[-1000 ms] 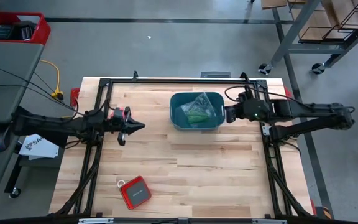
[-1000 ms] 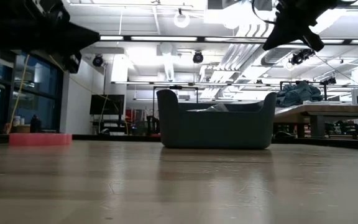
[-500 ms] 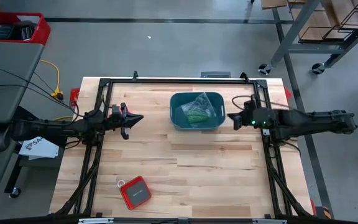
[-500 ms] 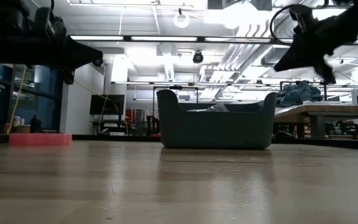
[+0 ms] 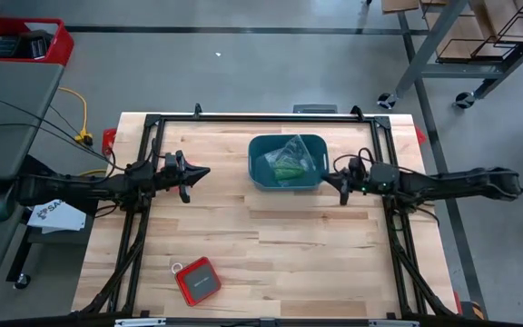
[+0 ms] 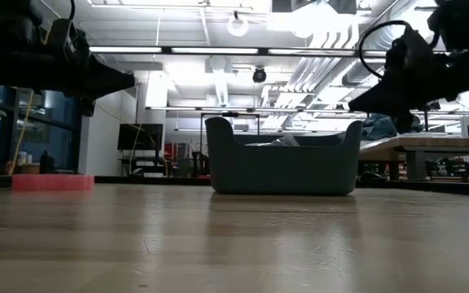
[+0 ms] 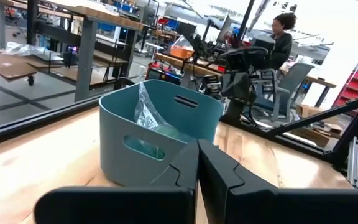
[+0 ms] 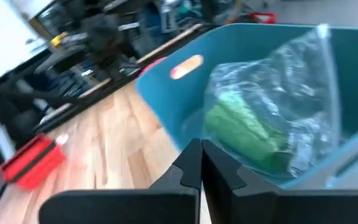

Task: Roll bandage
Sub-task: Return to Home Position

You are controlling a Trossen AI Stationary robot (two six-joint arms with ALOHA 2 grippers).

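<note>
The green bandage (image 5: 288,168) lies rolled inside a clear plastic bag (image 8: 272,118) in the teal tub (image 5: 261,173), which stands on the table at the far middle. It also shows in the right wrist view (image 8: 244,137). My left gripper (image 5: 205,172) is shut and empty, above the table to the left of the tub, pointing at it (image 7: 160,134). My right gripper (image 5: 338,181) is shut and empty, just right of the tub, pointing at its right wall (image 8: 166,99). Both hang above the table in the low view.
A red case (image 5: 197,280) with a small white ring lies near the table's front left. A black frame (image 5: 243,118) runs along the table's far and side edges. Bare wood lies between the tub and the near edge. A person sits at a desk beyond the table (image 7: 283,37).
My right gripper has come down and a little toward the table's near edge, staying just right of the tub. My left gripper has moved slightly toward the far edge and come down a little. Both stay shut. The tub and bag have not moved.
</note>
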